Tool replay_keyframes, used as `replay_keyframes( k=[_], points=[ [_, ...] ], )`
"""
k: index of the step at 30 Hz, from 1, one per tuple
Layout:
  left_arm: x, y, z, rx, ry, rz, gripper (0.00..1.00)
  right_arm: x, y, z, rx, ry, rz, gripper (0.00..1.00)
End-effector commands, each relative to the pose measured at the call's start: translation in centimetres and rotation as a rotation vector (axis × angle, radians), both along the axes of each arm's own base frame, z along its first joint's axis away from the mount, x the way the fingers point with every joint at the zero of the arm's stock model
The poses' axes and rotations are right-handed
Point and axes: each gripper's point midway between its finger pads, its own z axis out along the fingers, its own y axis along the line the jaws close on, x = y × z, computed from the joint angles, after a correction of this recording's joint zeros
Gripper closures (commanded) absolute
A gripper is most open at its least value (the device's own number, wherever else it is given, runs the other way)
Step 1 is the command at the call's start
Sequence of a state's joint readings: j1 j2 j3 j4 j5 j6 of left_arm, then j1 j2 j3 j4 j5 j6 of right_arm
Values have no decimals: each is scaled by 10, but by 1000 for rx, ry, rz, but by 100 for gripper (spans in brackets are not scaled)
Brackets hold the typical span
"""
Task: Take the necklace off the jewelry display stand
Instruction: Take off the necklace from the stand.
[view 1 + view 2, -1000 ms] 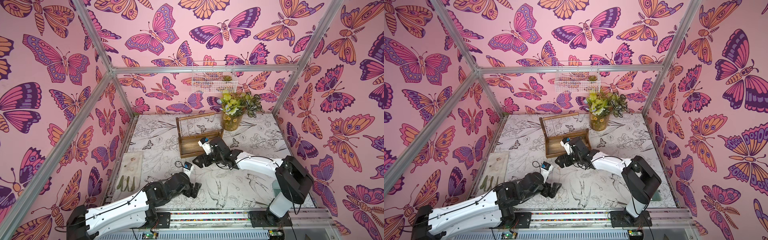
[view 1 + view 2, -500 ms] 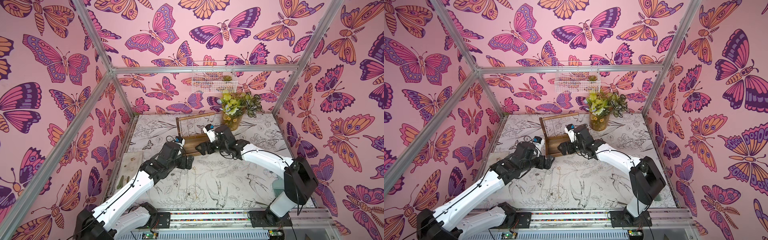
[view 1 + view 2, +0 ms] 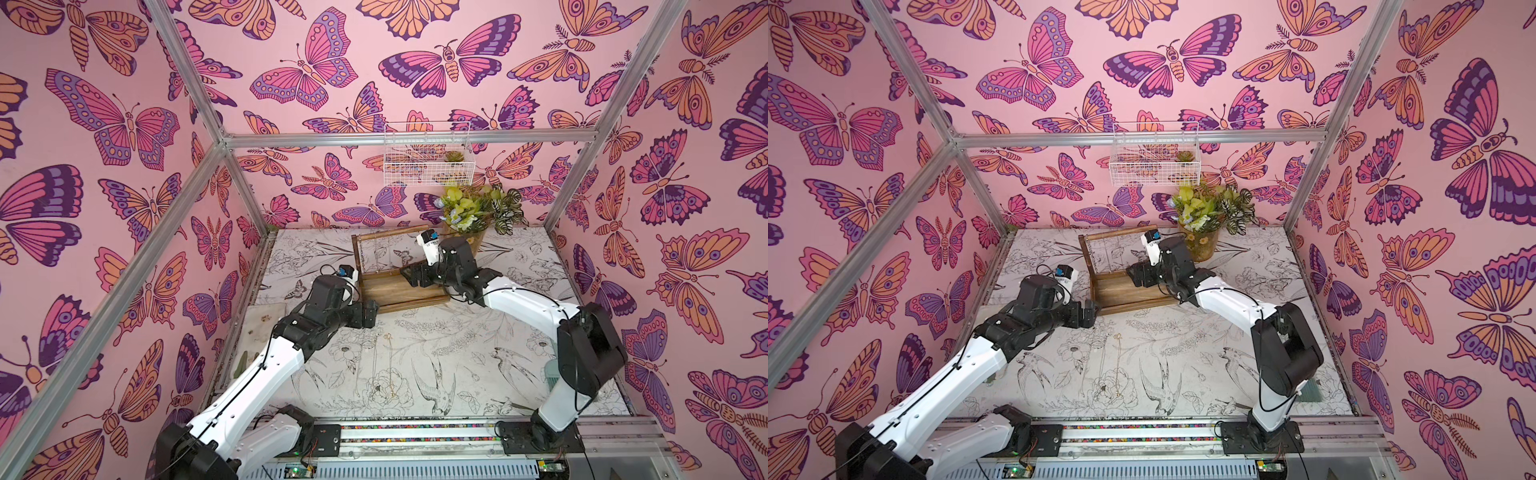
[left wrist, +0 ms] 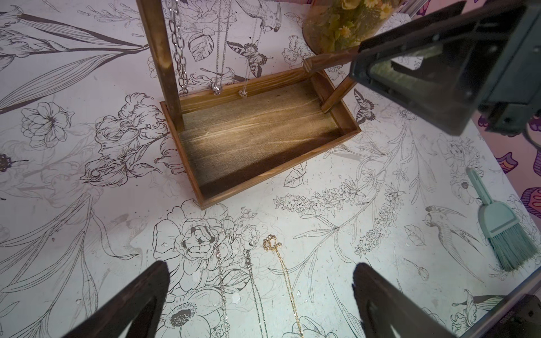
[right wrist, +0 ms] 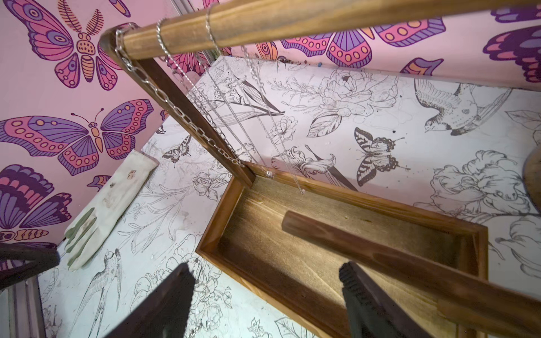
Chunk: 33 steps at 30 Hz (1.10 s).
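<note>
The brown wooden jewelry display stand (image 3: pixel 399 291) sits at mid-table in both top views. From the left end of its round top bar (image 5: pixel 263 20) hang a chunky silver chain necklace (image 5: pixel 175 108) and two thin silver necklaces (image 5: pixel 263 123) with small pendants (image 4: pixel 216 87). My right gripper (image 5: pixel 266 281) is open over the tray base, close to the lower rail (image 5: pixel 380 248), and holds nothing. My left gripper (image 4: pixel 260 281) is open and empty above the table, by the tray's front left corner (image 3: pixel 372 313).
Three loose chains, one gold (image 4: pixel 285 272), lie on the table in front of the tray. A flower vase (image 3: pixel 469 216) stands behind the stand and a white wire basket (image 3: pixel 428 162) hangs on the back wall. A teal brush (image 4: pixel 497 222) lies right, a white cloth (image 5: pixel 108 204) left.
The left arm swung from the table's front up to the tray's front left corner. The right gripper rose and moved back into the stand, and its jaws narrowed slightly.
</note>
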State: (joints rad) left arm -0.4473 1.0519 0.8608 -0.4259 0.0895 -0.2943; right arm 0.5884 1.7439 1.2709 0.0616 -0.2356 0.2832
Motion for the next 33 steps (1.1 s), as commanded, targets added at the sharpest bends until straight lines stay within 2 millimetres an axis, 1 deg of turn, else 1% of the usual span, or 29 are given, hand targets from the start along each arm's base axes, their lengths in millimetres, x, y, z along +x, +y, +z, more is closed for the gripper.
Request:
replay_keyframes(
  k=[1, 4, 7, 10, 13, 18, 22, 27, 33],
  points=[
    [2, -3, 3, -29, -11, -22, 0, 20, 10, 35, 58, -112, 0, 20],
    [3, -7, 4, -54, 3, -25, 0, 29, 18, 45, 78, -143, 16, 21],
    [3, -7, 0, -57, 16, -20, 0, 41, 24, 48, 87, -156, 9, 25],
    [2, -6, -3, -61, 19, -16, 0, 53, 30, 46, 96, -162, 1, 32],
    [1, -6, -4, -56, 17, -19, 0, 62, 37, 42, 104, -155, -2, 35],
    [0, -6, -9, -43, 25, -27, 0, 71, 42, 39, 119, -155, -8, 37],
    [1, -7, -10, -36, 26, -37, 0, 77, 47, 37, 126, -158, -6, 46],
    [3, -7, -11, -24, 26, -47, 0, 82, 52, 40, 150, -165, -8, 49],
    [5, -9, -12, -22, 32, -61, 0, 83, 59, 41, 163, -171, -3, 51]
  ],
)
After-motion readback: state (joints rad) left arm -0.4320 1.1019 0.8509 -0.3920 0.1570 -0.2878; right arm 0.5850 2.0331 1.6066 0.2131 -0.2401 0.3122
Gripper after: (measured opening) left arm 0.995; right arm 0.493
